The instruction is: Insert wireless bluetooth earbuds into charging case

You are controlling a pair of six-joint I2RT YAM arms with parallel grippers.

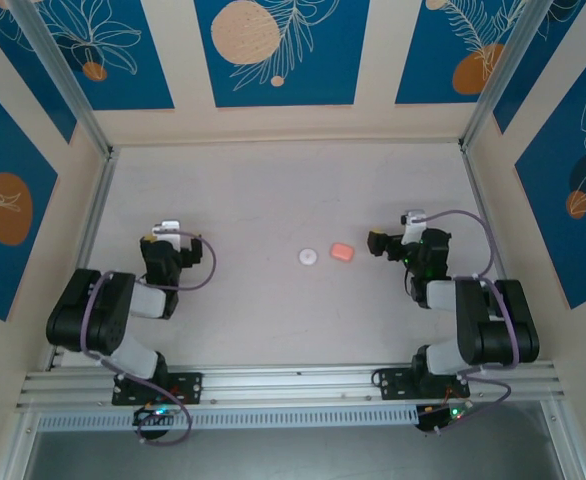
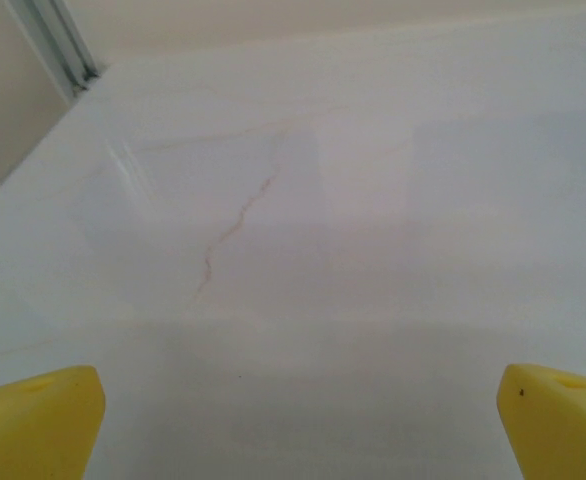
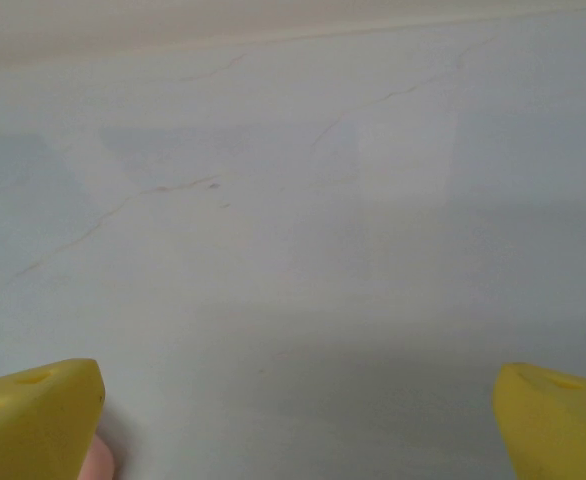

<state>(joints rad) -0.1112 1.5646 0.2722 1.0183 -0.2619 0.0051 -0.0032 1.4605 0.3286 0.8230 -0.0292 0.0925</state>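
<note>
Jaws of the left arm stand wide apart: its two yellow fingertips (image 2: 43, 420) sit at opposite lower corners of the left wrist view, with nothing between them but bare pale desk (image 2: 373, 200) marked by a thin reddish hairline vein (image 2: 228, 235). The right jaws are likewise spread and hold nothing, their yellow fingertips (image 3: 38, 415) framing plain desk surface crossed by faint grey veins. A small pale pink blur (image 3: 100, 462) shows at the bottom edge just beside the fingertip on the left side of that view; what it is cannot be told.

From above, the left arm (image 1: 103, 315) is folded low near the left side of the desk, its wrist pointing away from the bases. The right arm (image 1: 478, 325) is folded on the right, its wrist turned toward the back wall.

Between the arms, nearer the right one, lie a small round white case (image 1: 307, 257) and a small rounded salmon-pink case (image 1: 342, 252), side by side with a slim gap. The pink one lies just to the left of the right wrist. The wireless bluetooth earbuds are too small to make out here, so whether they sit in or beside the cases cannot be told.

A ribbed aluminium rail (image 1: 293, 385) carries both bases, and cream walls with blue leaf-patterned panels (image 1: 273, 50) surround the desk.
</note>
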